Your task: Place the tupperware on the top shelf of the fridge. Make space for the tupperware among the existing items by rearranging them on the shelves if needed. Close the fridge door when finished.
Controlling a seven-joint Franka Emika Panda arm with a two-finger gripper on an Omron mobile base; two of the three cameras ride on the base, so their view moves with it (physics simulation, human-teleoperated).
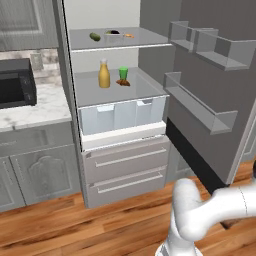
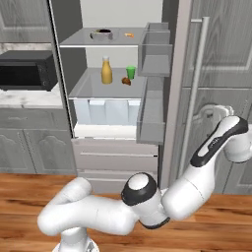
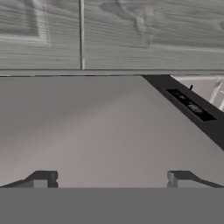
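With the tupperware (image 1: 113, 34) on the top shelf (image 1: 150, 39), my spread, empty gripper (image 3: 109, 179) faces the fridge door (image 3: 96, 131), not yet closed.

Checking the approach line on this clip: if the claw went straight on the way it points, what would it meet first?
Most likely the fridge door: its flat grey outer panel lies directly ahead of the open claw. How far off it is cannot be told.

The fridge (image 1: 120, 165) stands open, light grey, two drawers below. The fridge door (image 1: 210, 100) is swung wide to the right. The top shelf (image 1: 117, 42) carries a tupperware (image 1: 113, 33) between cucumber (image 1: 95, 36) and orange piece (image 1: 129, 35). Lower shelf: bottle (image 1: 104, 74), green cup (image 1: 123, 73), pastry (image 1: 123, 83).
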